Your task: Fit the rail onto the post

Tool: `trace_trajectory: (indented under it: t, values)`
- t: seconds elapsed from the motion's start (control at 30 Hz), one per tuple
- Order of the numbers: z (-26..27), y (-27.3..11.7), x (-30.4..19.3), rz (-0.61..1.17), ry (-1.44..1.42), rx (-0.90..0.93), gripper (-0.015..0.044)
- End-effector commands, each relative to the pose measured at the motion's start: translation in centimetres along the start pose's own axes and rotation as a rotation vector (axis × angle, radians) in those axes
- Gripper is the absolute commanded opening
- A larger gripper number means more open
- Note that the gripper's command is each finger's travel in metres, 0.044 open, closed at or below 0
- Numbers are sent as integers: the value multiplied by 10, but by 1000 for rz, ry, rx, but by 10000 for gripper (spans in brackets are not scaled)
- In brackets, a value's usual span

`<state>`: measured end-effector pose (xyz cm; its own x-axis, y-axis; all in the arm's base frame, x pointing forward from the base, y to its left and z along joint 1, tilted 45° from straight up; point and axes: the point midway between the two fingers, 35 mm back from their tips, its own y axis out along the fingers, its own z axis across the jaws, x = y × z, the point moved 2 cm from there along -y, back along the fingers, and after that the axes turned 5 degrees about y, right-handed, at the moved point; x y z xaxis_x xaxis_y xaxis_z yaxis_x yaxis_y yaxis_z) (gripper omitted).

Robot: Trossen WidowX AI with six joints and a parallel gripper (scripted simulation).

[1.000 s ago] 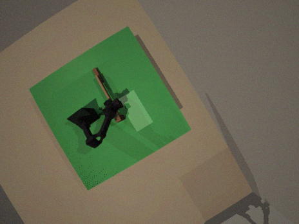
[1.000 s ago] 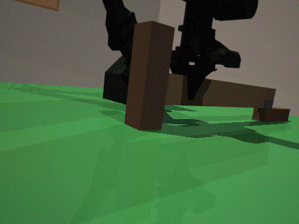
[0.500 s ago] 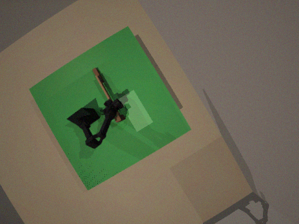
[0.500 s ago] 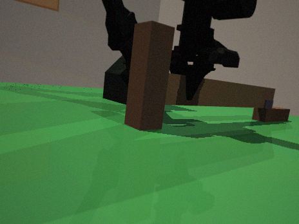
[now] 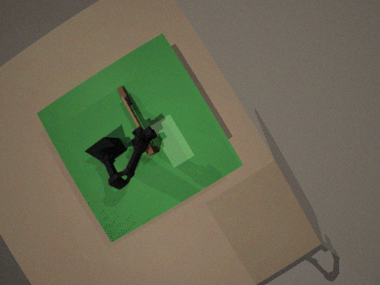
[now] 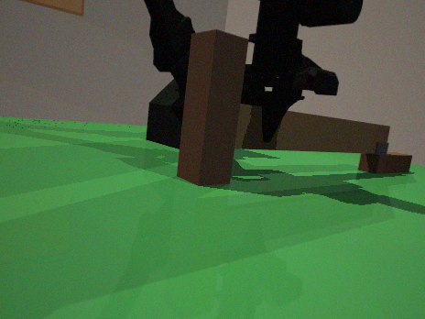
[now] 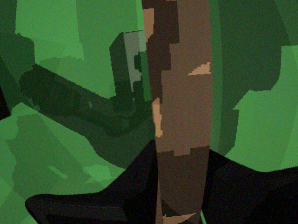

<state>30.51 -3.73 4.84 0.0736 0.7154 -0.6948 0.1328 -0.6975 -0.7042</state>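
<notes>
The long wooden rail (image 5: 134, 117) (image 6: 325, 131) (image 7: 187, 112) runs from the low footboard block (image 6: 395, 163) towards the upright post (image 5: 153, 151) (image 6: 208, 110). Its far end is at the small grey bracket (image 6: 382, 148) on the block. In the exterior view the rail looks close to level, with green surface showing beneath it. My gripper (image 5: 145, 134) (image 6: 268, 136) (image 7: 169, 144) is shut on the rail near its post end, with a finger on each side. The post hides the rail's near end in the exterior view. The pegs and holes are not visible, and I cannot tell whether rail and post touch.
The dark arm base (image 5: 107, 148) stands on the green mat (image 5: 74, 123), to the left of the rail in the top view. The arm bends round beside the post. A pale rectangular patch (image 5: 178, 143) shows to the right of the post. Shadows cross the mat.
</notes>
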Motion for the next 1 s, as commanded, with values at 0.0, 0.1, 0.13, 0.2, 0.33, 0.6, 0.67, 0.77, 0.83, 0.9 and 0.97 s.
trace_trajectory:
  t: [0.0,0.1,0.13,0.2,0.33,0.6,0.67,0.77,0.83,0.9,0.97]
  values:
    - [-1,-1,-3,3,-2,-3,0]
    - [-1,-1,-4,3,-2,-3,0]
    - [-1,-1,-4,3,-2,-3,0]
    - [-1,-1,-5,3,-2,-3,0]
    - [-1,-1,-6,3,-2,-3,0]
    - [-2,0,-8,3,-2,-3,0]
    - [-2,0,-9,3,-2,-3,0]
    - [-2,0,-10,3,-2,-3,0]
    - [-2,0,-11,3,-2,-3,0]
    - [-2,0,-11,4,-2,-3,0]
    - [-2,0,-12,4,-2,-3,0]
